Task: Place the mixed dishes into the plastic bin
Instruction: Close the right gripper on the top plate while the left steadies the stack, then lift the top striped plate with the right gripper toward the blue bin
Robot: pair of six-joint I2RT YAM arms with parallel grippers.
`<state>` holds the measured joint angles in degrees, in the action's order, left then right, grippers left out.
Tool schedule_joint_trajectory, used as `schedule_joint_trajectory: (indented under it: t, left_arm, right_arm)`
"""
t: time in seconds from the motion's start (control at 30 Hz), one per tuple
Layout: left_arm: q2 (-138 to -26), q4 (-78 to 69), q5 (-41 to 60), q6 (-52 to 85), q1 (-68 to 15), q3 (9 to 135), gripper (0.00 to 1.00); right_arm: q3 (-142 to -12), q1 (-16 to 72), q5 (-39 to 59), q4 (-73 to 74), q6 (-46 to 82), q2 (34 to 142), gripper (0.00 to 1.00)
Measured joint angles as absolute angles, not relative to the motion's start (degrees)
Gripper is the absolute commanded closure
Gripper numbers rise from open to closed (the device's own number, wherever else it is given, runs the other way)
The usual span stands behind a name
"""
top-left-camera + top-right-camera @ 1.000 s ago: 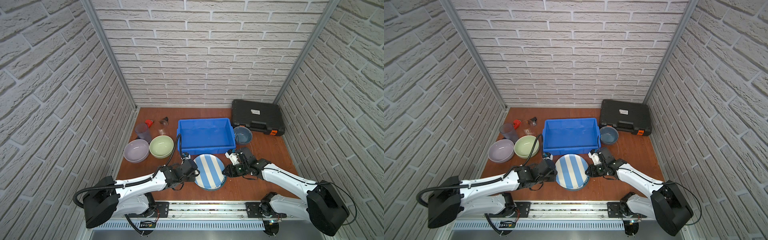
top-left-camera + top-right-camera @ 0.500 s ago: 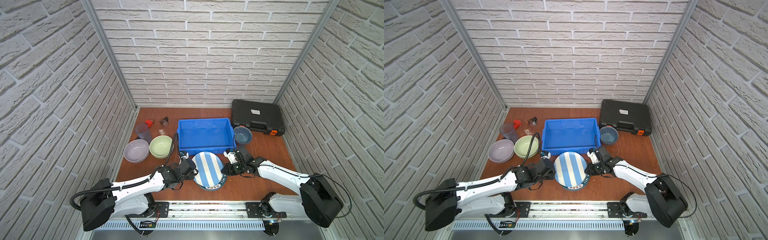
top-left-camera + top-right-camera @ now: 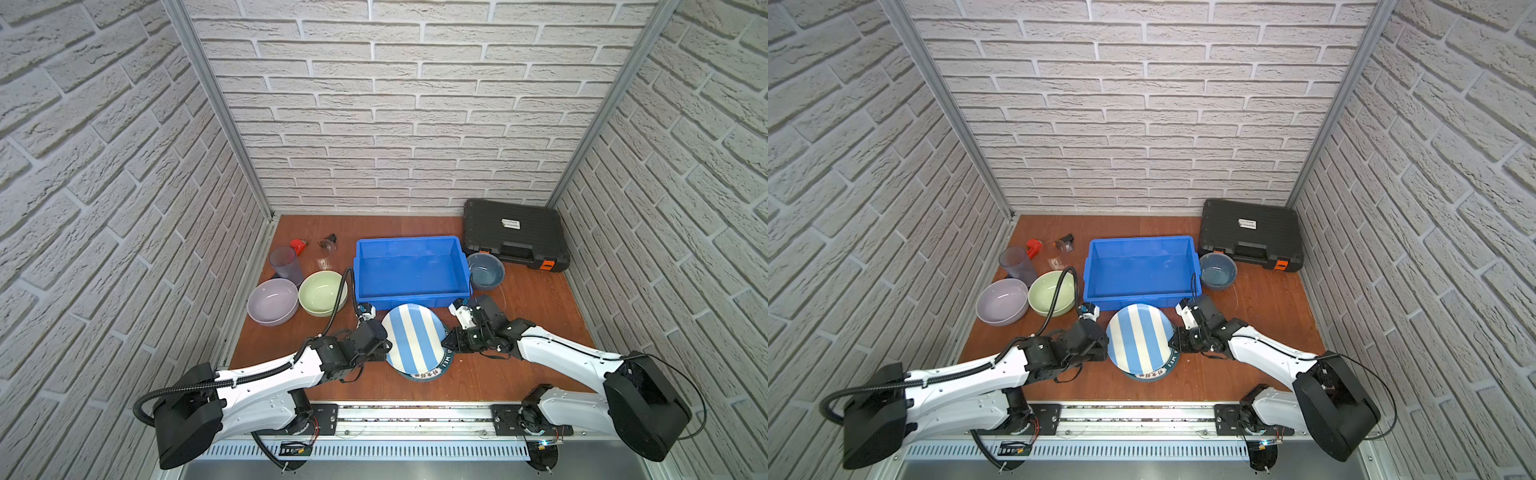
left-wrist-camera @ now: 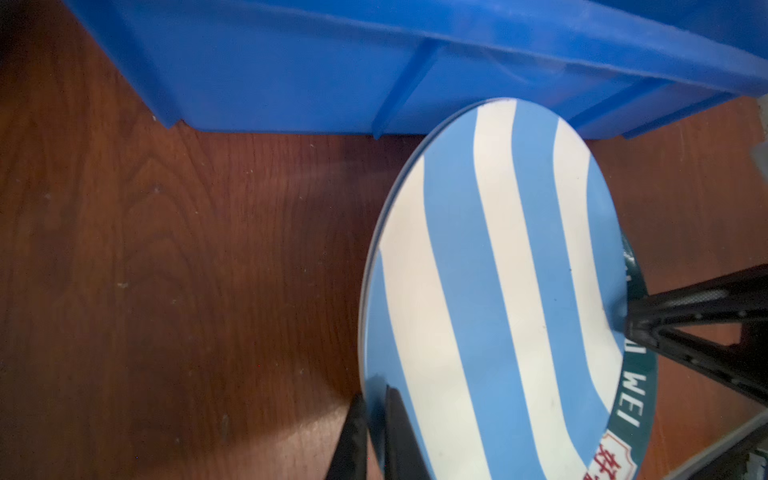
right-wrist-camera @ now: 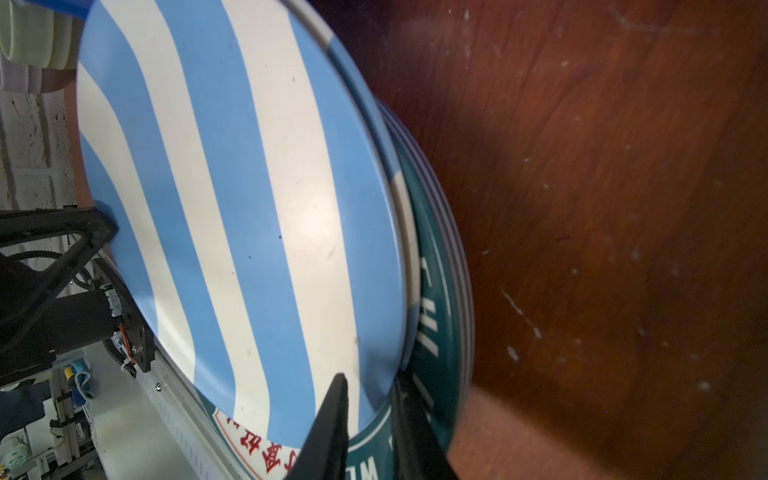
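- Two stacked blue-white striped plates are held between both arms. The left gripper (image 3: 384, 347) is clamped on their left rim and the right gripper (image 3: 446, 343) on their right rim, jaws above and below the edge.
- Directly under them lies a teal-rimmed plate (image 4: 636, 399). White letters "WEI" read on its rim, beside red Chinese characters that are partly hidden.
- Just behind stands the blue plastic bin (image 3: 399, 300). In both top views the striped plates' far edge overlaps its near wall.
- Left of the bin sit a pale green bowl (image 3: 322, 293), a lavender bowl (image 3: 272, 300) and a translucent tumbler (image 3: 284, 262). A dark blue bowl (image 3: 485, 271) sits just beside the bin's right corner.
- Farther right, a black tool case (image 3: 515, 232) with orange latches bears a white label too small to read.
- Everything rests on a reddish-brown wood-grain desk (image 3: 540, 299), enclosed on three sides by white brick-pattern walls (image 3: 395, 124).
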<state>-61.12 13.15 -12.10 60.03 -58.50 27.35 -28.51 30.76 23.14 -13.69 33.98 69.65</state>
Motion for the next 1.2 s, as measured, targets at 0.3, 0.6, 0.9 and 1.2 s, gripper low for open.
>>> schedule_joint_trajectory:
  t: [0.3, 0.6, 0.9, 1.2]
  left_arm:
    - [-61.25, 12.14, -9.45, 58.54, -58.50, 26.70, 1.00]
    - [-61.78, 10.63, -8.05, 58.17, -58.26, 25.80, 1.00]
    - [-63.96, 11.00, -5.85, 55.46, -58.19, 25.80, 1.00]
    - [-65.87, 7.90, 1.54, 53.39, -59.44, 26.20, 1.00]
  right_arm:
    - [-26.02, 31.00, 22.06, -14.04, 36.29, 63.51, 0.79]
    - [-23.73, 30.98, 21.56, -11.00, 38.89, 61.39, 0.78]
    - [-22.24, 30.94, 23.07, -8.27, 39.16, 52.82, 0.78]
    - [-22.46, 32.49, 29.80, -3.25, 37.89, 49.23, 0.77]
